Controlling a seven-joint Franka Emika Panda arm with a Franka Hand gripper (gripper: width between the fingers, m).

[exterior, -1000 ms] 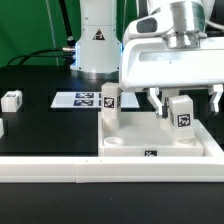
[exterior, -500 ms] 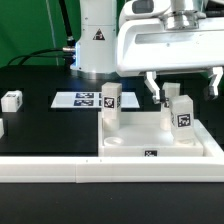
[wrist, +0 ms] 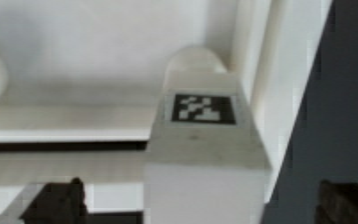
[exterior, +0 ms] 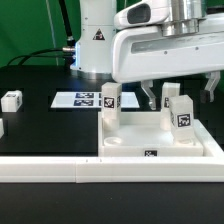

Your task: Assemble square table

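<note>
Risen since a moment ago, the gripper (exterior: 181,88) hangs wide open and empty just above the right leg (exterior: 181,113). That leg and the left leg (exterior: 110,101) stand upright in the rimmed tabletop (exterior: 135,132), near on the exterior view's right; a loose leg (exterior: 12,99) sits far left.

arm base (exterior: 96,42): white rounded column, black triangle warning sticker (exterior: 100,36), black cable (exterior: 66,28) beside it. gripper (exterior: 181,95): big white boxy housing (exterior: 165,55) under grey metal flange (exterior: 186,10), fingers (exterior: 150,96) dark at tips, blurred in wrist view
</note>
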